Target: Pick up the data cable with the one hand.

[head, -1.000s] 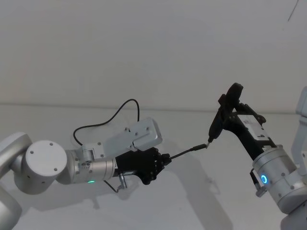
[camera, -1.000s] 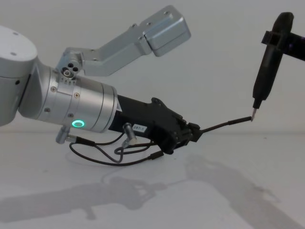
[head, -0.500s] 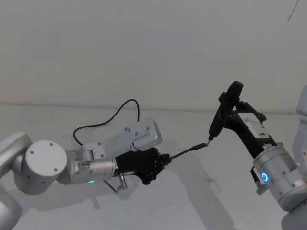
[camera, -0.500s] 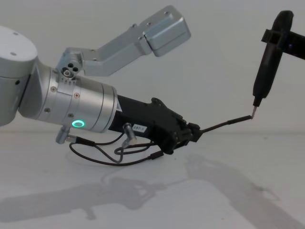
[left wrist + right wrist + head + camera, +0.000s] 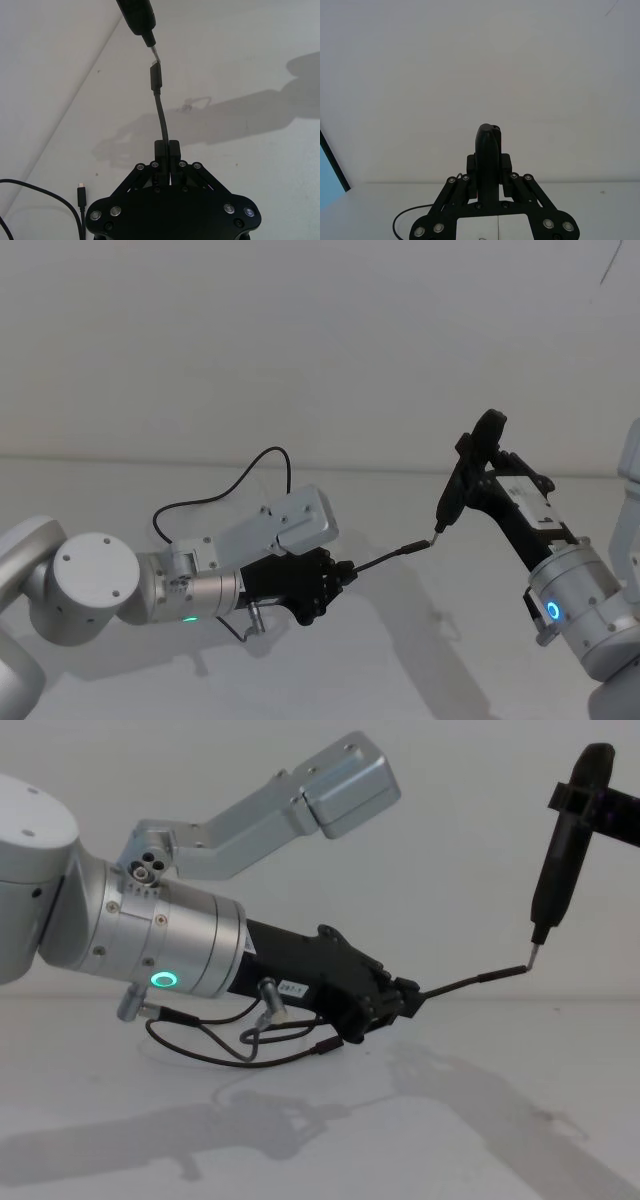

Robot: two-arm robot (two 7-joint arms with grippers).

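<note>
Pinching the data cable (image 5: pixel 385 556) near one end, the left gripper (image 5: pixel 345 571) held it off the white table (image 5: pixel 400 660).
The thin black cord's held stretch ran straight from the fingers (image 5: pixel 166 152), rising toward the right, its slim plug (image 5: pixel 155 78) meeting the pointed metal tip of one dark upright tool (image 5: pixel 450 502). The right gripper (image 5: pixel 489 172) had its fingers pressed onto that tool. The rest of the cord looped loosely behind the left arm, and its second plug (image 5: pixel 81 192) lay flat on the table. There were two plugs, one cord and two black angular grippers on silver cylinders.
</note>
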